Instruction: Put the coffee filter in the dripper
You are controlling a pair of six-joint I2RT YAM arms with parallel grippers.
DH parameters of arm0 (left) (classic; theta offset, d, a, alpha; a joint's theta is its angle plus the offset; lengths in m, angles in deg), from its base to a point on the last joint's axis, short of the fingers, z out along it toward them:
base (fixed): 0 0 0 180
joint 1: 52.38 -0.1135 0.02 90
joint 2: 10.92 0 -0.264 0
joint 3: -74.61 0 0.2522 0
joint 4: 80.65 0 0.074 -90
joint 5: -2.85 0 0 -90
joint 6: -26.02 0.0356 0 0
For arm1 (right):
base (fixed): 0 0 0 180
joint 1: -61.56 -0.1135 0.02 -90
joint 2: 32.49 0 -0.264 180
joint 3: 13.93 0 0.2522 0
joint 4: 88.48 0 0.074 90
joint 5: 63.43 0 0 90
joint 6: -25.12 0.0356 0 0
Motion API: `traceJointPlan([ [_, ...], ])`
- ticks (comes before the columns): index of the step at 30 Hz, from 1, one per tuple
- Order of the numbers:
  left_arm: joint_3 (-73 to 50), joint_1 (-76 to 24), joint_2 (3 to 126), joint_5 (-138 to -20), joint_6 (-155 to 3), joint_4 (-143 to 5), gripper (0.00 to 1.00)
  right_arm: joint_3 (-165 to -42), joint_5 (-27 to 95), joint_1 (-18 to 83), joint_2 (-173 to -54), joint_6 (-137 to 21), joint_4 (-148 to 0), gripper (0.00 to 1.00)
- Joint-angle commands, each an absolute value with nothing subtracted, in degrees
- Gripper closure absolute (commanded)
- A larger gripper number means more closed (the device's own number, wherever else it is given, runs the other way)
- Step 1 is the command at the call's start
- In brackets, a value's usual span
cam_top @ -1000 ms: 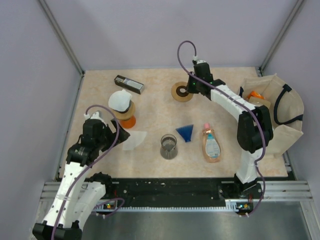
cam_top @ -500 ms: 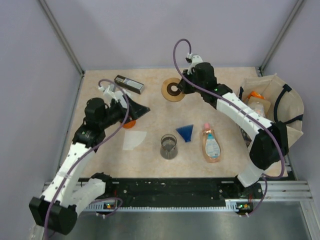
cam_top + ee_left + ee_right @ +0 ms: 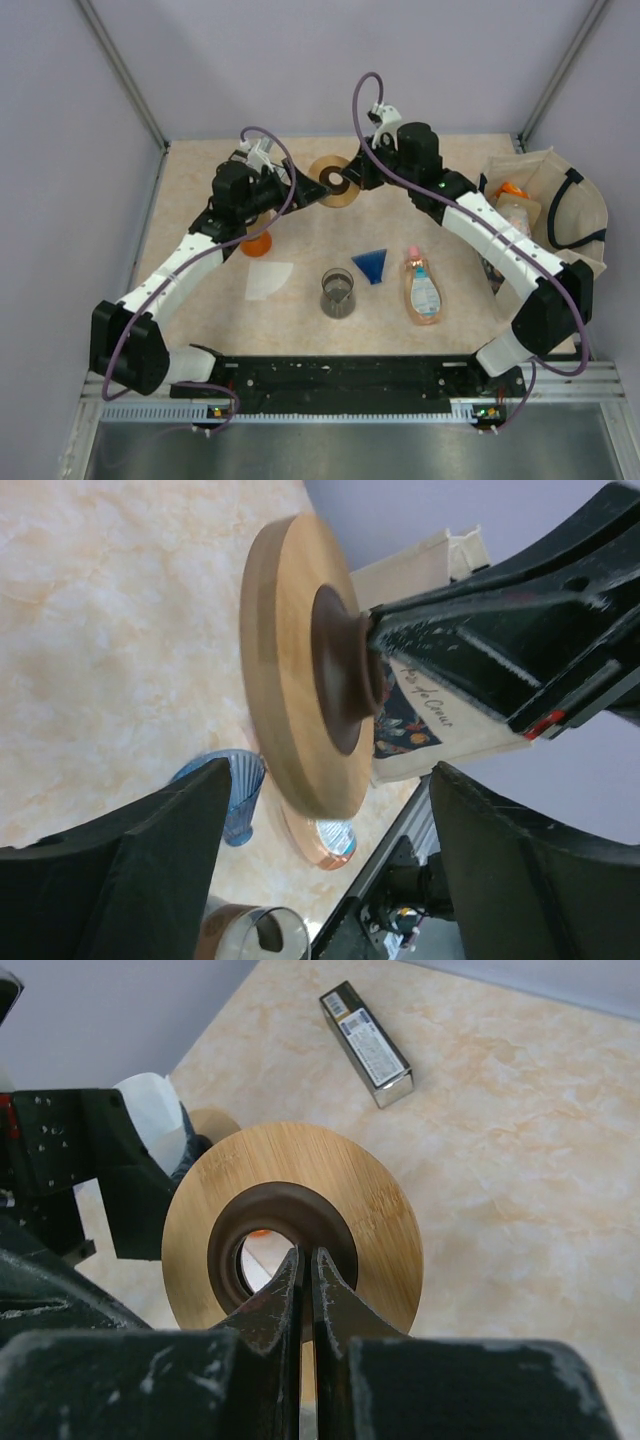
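Right gripper [image 3: 307, 1260] clenched on dark collar [image 3: 245, 1222] of wooden disc [image 3: 380, 1210], held on edge. Left gripper [image 3: 330, 780] spread wide, facing rim. Centre rim between fingers before closing.

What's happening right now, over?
Right gripper shut on wooden disc, at its dark centre ring. Left gripper open, close to the disc. Paper filter lies loose, untouched.

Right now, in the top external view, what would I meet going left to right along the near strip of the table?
White paper filter → glass cup → blue cone → bottle → cloth bag.
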State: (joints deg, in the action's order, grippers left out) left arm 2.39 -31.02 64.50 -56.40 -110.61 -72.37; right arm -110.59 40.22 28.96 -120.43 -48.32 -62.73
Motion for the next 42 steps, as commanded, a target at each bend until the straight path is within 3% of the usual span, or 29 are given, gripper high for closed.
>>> traceJointPlan([
  [1,-0.9,-30.7,64.8,-53.9,-111.8,-81.7,0.25,-110.6,45.8,27.7,-117.3,-46.5,-66.8,1.0],
  [3,-1.1,-30.5,65.3,-53.0,-112.4,-82.8,0.41,-110.3,46.3,27.6,-117.3,-46.1,-67.4,1.0],
  [8,-2.0,-30.5,65.1,-53.3,-111.8,-82.0,1.0,-109.7,47.8,27.5,-116.6,-45.3,-68.1,1.0],
  [11,-2.4,-30.6,64.0,-53.5,-108.7,-80.5,1.0,-108.8,46.6,27.6,-115.3,-44.6,-69.1,1.0],
  [12,-2.8,-30.5,63.5,-53.5,-107.1,-79.6,1.0,-108.2,46.2,27.5,-114.5,-44.5,-69.3,0.96],
  [15,-5.5,-30.5,63.1,-47.4,-96.4,-75.8,1.0,-106.9,45.9,27.6,-112.4,-44.2,-69.2,0.55],
  [18,-8.5,-30.3,62.6,-39.0,-81.7,-70.3,1.0,-104.8,45.5,28.2,-109.1,-44.0,-68.8,0.26],
  [19,-9.1,-30.1,61.9,-39.0,-76.2,-67.9,1.0,-104.0,45.2,28.4,-107.7,-44.0,-68.1,0.03],
  [25,-15.3,-29.4,60.0,-38.8,-38.9,-46.3,1.0,-100.3,40.2,31.8,-98.2,-38.6,-61.8,0.01],
  [28,-18.1,-28.8,59.4,-38.2,-21.8,-35.3,1.0,-99.8,44.1,34.8,-95.3,-34.7,-58.8,0.01],
  [36,-13.0,-28.0,52.4,-36.9,4.5,-38.0,1.0,-102.9,55.3,35.6,-95.9,-33.2,-50.3,0.01],
  [42,-10.9,-26.7,49.8,-37.3,16.8,-38.2,1.0,-104.5,62.5,35.5,-103.2,-24.6,-49.8,0.06],
])
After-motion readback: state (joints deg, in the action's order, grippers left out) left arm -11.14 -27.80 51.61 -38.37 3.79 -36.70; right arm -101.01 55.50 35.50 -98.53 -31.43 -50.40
